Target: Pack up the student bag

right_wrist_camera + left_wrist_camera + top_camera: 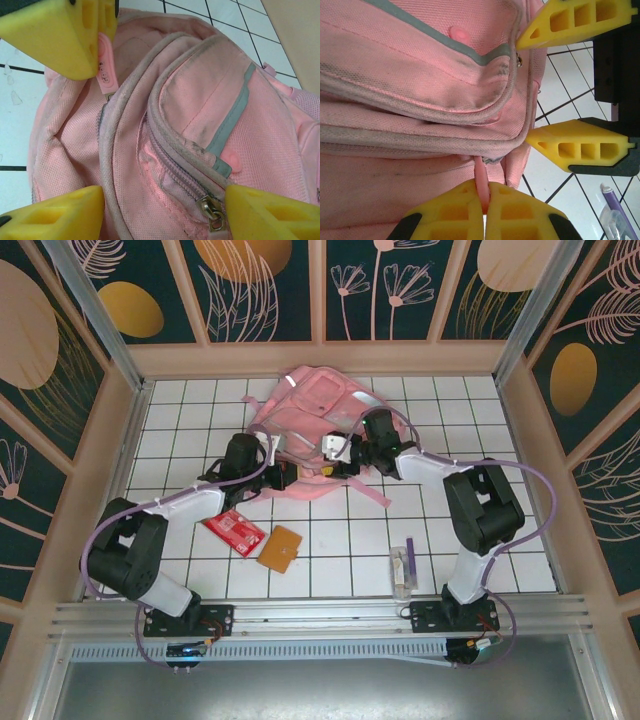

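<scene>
top view: bright, even light from overhead, only soft short shadows under the arms on the white tiled surface; no harsh glare. wide lens bows the frame rails twd the edges. wrist views well lit too, colours strong. student bag weave sharp mid-frame, dark shade in its folds. left hand right at the lens reads soft, w/ a slight glow on the yellow; bottom-right corner there is blurred.

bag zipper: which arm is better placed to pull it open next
Left, probably. The left tool is shut on the pink pull tab of the bag, while the right tool stands open astride the front pocket, gripping nothing.
</scene>
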Controlling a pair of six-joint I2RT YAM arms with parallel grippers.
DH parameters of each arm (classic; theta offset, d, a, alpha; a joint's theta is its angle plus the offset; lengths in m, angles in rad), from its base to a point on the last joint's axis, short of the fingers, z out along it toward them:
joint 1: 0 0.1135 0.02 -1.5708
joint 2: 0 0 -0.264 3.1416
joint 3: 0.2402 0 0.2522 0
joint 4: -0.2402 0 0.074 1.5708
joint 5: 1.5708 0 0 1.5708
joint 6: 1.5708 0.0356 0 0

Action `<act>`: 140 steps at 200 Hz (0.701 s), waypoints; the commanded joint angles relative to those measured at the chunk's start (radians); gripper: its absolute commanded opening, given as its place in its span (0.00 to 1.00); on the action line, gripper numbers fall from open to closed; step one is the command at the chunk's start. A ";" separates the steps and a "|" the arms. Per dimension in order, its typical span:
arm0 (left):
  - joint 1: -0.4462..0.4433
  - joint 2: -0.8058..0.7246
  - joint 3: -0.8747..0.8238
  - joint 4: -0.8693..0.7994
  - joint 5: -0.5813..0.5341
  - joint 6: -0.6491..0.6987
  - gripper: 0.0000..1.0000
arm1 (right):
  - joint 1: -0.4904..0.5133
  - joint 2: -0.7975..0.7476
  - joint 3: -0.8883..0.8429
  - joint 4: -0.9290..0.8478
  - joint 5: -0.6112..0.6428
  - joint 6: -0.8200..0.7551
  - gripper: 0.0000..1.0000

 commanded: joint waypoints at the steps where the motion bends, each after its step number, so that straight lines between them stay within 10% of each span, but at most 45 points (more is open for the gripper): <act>1: -0.020 -0.003 0.008 0.127 0.122 0.014 0.00 | 0.011 -0.056 -0.010 0.027 -0.029 -0.008 0.68; 110: -0.020 -0.003 0.005 0.163 0.169 -0.022 0.00 | 0.110 0.089 0.132 -0.069 0.059 -0.071 0.69; 140: -0.015 -0.044 -0.020 0.171 0.150 -0.024 0.00 | 0.103 0.101 0.112 -0.047 0.088 -0.092 0.19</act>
